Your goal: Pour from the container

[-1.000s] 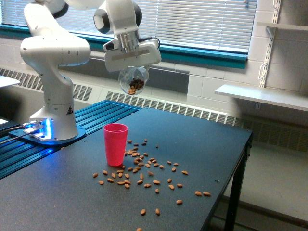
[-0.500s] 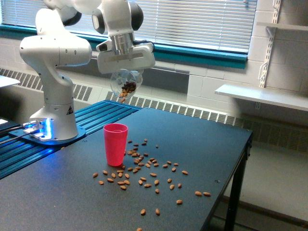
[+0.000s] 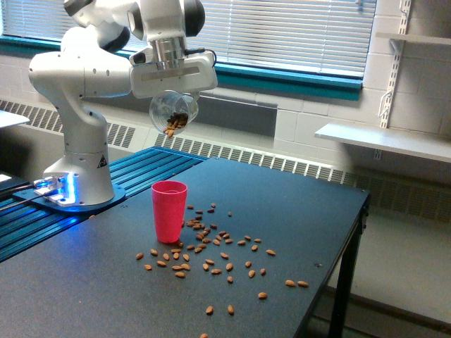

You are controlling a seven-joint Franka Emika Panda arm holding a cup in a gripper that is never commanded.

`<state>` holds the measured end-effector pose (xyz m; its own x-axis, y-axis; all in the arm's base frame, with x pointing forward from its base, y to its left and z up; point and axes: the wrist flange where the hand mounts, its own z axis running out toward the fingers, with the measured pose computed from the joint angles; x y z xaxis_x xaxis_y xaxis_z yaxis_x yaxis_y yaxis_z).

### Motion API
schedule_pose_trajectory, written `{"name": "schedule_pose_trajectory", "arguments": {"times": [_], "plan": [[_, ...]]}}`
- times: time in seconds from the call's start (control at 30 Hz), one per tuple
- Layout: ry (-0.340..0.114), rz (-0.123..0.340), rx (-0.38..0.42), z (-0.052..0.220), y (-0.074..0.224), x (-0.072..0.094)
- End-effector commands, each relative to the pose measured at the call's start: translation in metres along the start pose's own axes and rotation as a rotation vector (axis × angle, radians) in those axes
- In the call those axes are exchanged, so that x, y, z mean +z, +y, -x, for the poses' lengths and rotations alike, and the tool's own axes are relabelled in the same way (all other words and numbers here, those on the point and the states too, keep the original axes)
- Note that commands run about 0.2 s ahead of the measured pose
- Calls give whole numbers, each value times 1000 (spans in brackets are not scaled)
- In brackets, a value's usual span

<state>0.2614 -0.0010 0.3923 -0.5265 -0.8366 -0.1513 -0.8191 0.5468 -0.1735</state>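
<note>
The gripper [image 3: 173,88] has carried the jar [image 3: 173,113] of nuts toward the exterior view's left, now high above the pink cup [image 3: 169,210].

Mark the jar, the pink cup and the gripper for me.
jar [image 3: 174,113], exterior view, on its clear rounded side above the nuts
pink cup [image 3: 169,211], exterior view, middle of its outer wall
gripper [image 3: 173,105], exterior view, between the fingers, where they clamp the jar

Small clear rounded container [image 3: 173,113], brown nuts showing inside, tipped downward, held high in the air, well above the table
</note>
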Motion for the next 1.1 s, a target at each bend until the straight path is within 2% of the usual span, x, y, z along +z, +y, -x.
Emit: {"name": "schedule_pose_trajectory", "arguments": {"times": [0.03,0.67,0.83,1.1], "plan": [[2,43,6,-24,-1,16],[7,110,115,-64,-17,57],[12,130,111,-72,-17,62],[18,135,94,-83,-19,66]]}}
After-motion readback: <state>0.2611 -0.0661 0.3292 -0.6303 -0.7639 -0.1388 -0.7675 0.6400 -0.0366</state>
